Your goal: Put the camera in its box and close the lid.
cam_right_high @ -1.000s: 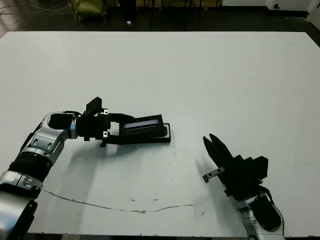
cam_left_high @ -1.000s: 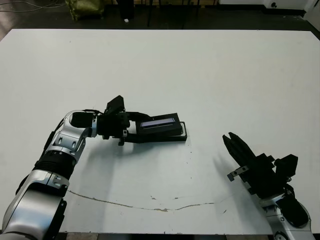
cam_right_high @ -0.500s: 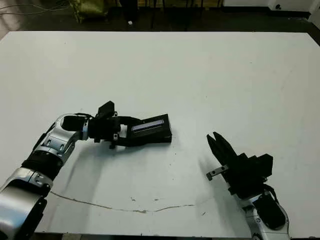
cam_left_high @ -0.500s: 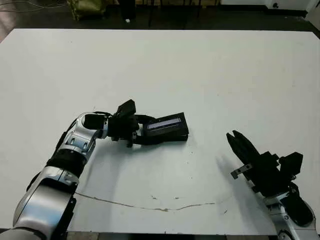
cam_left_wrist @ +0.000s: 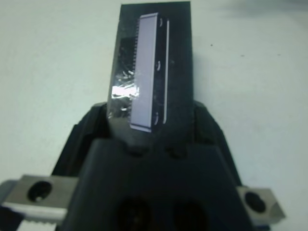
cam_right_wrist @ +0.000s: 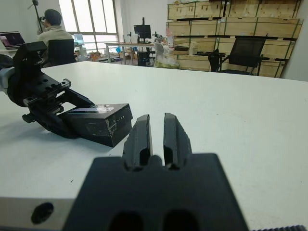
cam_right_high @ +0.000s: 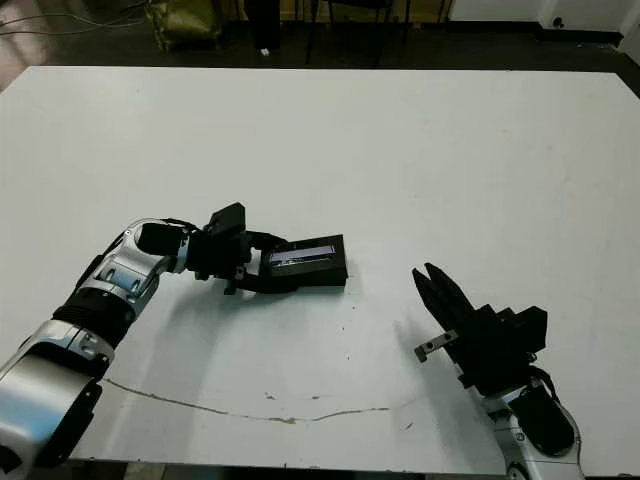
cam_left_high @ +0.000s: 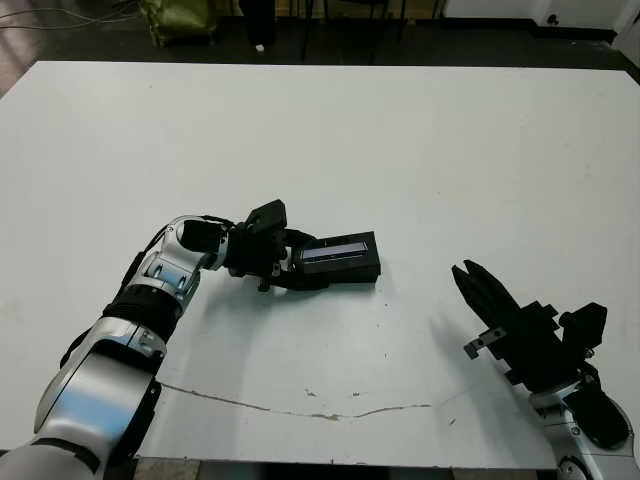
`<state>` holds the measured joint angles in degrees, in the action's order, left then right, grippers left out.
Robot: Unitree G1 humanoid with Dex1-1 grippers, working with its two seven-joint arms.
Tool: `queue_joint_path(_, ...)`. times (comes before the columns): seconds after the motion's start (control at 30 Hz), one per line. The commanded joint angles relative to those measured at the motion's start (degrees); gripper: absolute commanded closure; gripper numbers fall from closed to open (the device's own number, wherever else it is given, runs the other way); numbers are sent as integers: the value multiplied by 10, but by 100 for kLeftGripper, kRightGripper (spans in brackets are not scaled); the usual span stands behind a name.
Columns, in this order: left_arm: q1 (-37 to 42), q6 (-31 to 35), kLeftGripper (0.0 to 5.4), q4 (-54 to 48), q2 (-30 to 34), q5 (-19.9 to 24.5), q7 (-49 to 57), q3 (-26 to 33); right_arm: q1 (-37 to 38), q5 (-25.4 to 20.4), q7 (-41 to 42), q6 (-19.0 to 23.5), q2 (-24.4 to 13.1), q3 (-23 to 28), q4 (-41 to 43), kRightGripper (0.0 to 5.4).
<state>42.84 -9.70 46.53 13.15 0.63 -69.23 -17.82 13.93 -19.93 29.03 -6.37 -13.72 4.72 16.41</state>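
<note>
I have the left tool point(cam_left_high: 300, 268) reaching in from my left side, low over the white counter point(cam_left_high: 400, 140), its two black fingers set on either side of the near end of the lid point(cam_left_high: 340, 252), gripping it. The lid sits flat over the box point(cam_right_high: 325, 278), whose black wall shows beneath it at the edge, so the package reads as closed on the counter, a little left of centre. In the left wrist view the lid's point(cam_left_wrist: 154, 72) shiny silver-violet stripe runs straight away from the tool body, with a fingertip point(cam_left_wrist: 86, 125) showing on each flank of the lid. I cannot see the camera anywhere; if it is inside, the lid hides it.

My right tool point(cam_left_high: 470, 283) hovers above the counter at the lower right, well apart from the box and carrying nothing. In the right wrist view its fingers point(cam_right_wrist: 139, 137) stand almost together, only a narrow slit between them, pointing past the box point(cam_right_wrist: 103, 126) and the left tool point(cam_right_wrist: 48, 103), which are off to the left.

A thin dark crack-like line point(cam_left_high: 300, 410) crosses the counter near its front edge. A person point(cam_right_wrist: 52, 30) sits at a desk far behind the counter in the right wrist view
</note>
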Motion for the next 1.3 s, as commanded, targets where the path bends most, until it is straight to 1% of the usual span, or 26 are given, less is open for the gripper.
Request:
queue_joint_path(0.03, -5, 15, 295, 16, -19, -28, 19, -20, 10, 8, -5, 0, -4, 2, -1, 540)
queue_joint_path(0.1, 3, 22, 295, 11, -20, -35, 15, -27, 11, 6, -3, 0, -4, 1, 0, 540)
queue_joint_path(0.17, 10, 25, 295, 9, -20, -41, 11, -35, 15, 11, -11, 10, -4, 0, 9, 540)
queue_joint_path(0.23, 18, 25, 295, 7, -19, -46, 5, -42, 14, 8, -6, -1, -1, 0, 3, 540)
queue_joint_path(0.3, 26, 31, 296, 9, -21, -47, -5, -48, 14, 1, -1, 0, -1, 0, -1, 540)
queue_joint_path(0.5, 43, 39, 297, -13, -16, -68, -20, -74, 18, 7, -14, 8, 5, -5, 7, 540)
queue_joint_path(0.6, 47, 51, 297, -22, -16, -72, -22, -82, 17, 1, -8, -2, 9, -7, -2, 540)
queue_joint_path(0.7, 46, 63, 297, -33, -17, -77, -18, -88, 19, 6, -12, 4, 7, -6, 2, 540)
queue_joint_path(0.8, 44, 66, 297, -41, -16, -79, -20, -93, 20, 8, -13, 0, 9, -6, 1, 540)
queue_joint_path(0.93, 47, 56, 213, -33, -9, -82, -50, -105, 20, 7, -11, -3, 11, -6, -2, 540)
queue_joint_path(1.03, 47, 34, 144, -18, -5, -73, -71, -106, 20, 6, -9, -4, 11, -6, -4, 540)
queue_joint_path(1.13, 38, -2, 74, -21, 4, -81, -64, -108, 23, 10, -18, 13, 7, -8, 11, 540)
queue_joint_path(1.17, 36, -10, 48, -24, 7, -85, -58, -109, 24, 14, -21, 14, 7, -9, 15, 540)
queue_joint_path(1.23, 32, -13, 6, -25, 10, -87, -52, -110, 22, 18, -18, 0, 7, -10, 9, 540)
queue_joint_path(1.3, 27, -11, 2, -26, 10, -83, -45, -106, 19, 13, -10, -10, 8, -10, -2, 540)
